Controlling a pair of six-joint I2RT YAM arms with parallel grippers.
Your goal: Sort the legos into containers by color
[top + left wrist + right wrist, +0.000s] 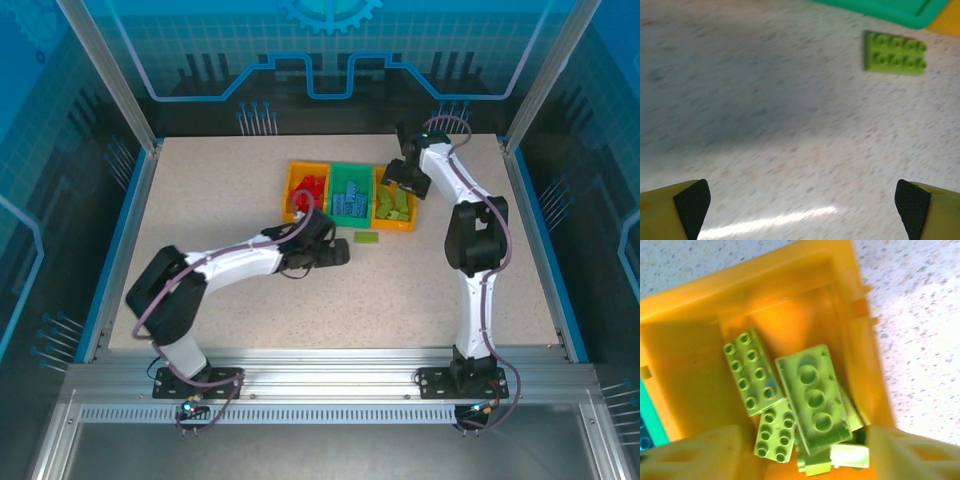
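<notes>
Legos binned by colour: red bricks left, blue bricks middle, lime bricks right; one stray lime brick on table near green bin. Left gripper spread wide, empty, near stray. Right gripper parted over lime bricks, holding nothing.

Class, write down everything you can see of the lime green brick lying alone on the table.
The lime green brick is a low rectangular plastic block with two rows of four studs on top. It lies flat, studs up, on the speckled table, near the green bin but apart from it. Only the table touches it; the open left tool is clear of it.
</notes>
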